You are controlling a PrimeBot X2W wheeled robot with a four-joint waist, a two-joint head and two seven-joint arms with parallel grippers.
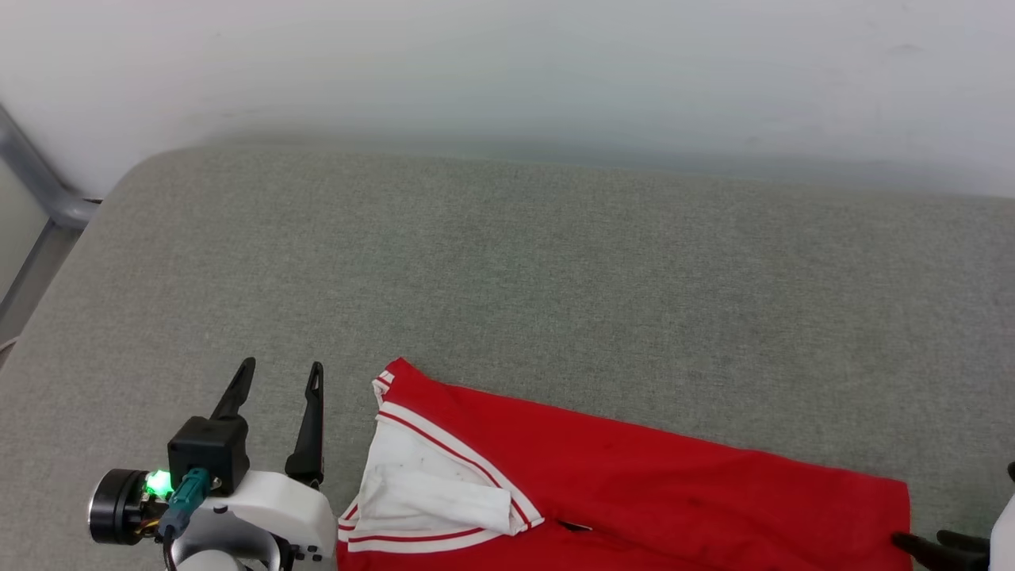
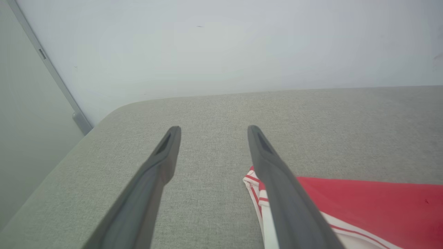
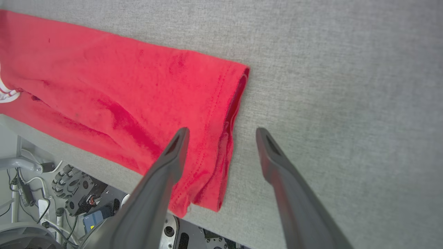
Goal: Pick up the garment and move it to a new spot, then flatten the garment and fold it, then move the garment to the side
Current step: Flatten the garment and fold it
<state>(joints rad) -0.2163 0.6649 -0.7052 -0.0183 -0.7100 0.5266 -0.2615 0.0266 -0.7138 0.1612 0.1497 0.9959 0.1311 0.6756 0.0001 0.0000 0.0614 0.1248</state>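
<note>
The garment (image 1: 634, 484) lies folded into a long red band along the near edge of the grey padded surface (image 1: 507, 277), its white neckline (image 1: 428, 492) with red-and-white trim at the left end. My left gripper (image 1: 277, 379) stands open just left of that neckline, nothing between its fingers; in the left wrist view the gripper (image 2: 214, 131) points over bare grey cloth, the garment (image 2: 373, 204) to its right. My right gripper (image 3: 223, 133) is open above the garment's right hem (image 3: 228, 114), not touching it. Its dark fingertips (image 1: 920, 547) show at the garment's right end.
A white wall (image 1: 507, 71) closes the far side, with a grey metal bar (image 1: 40, 186) at the back left. The surface's rounded left corner (image 2: 114, 114) is at the far side. In the right wrist view the near edge drops to the robot's base and cables (image 3: 52, 193); the garment corner (image 3: 193, 200) overhangs it.
</note>
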